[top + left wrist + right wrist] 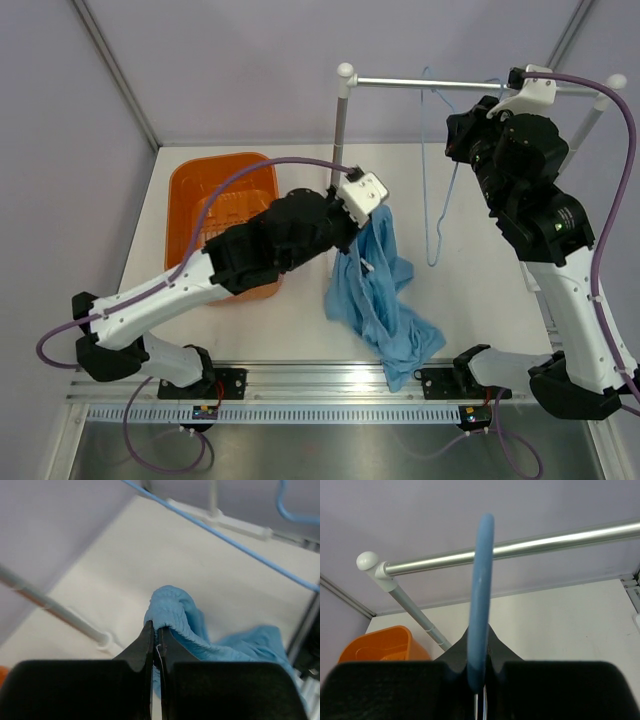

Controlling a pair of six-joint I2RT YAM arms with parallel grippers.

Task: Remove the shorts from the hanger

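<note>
The light-blue shorts (385, 300) hang limp from my left gripper (368, 207), which is shut on a bunched fold of the waistband (172, 610). Their lower end hangs free in the air. In the left wrist view the black jaws of that gripper (155, 630) pinch the cloth. The thin blue wire hanger (440, 200) hangs bare from the silver rail (430, 83), to the right of the shorts and apart from them. My right gripper (455, 130) is shut on the hanger (481, 580) near its hook, just below the rail (520, 547).
An orange basket (200, 190) stands at the back left of the table, behind my left arm. The rail's left post (340, 150) rises just behind the left gripper. Purple walls close in the back and sides.
</note>
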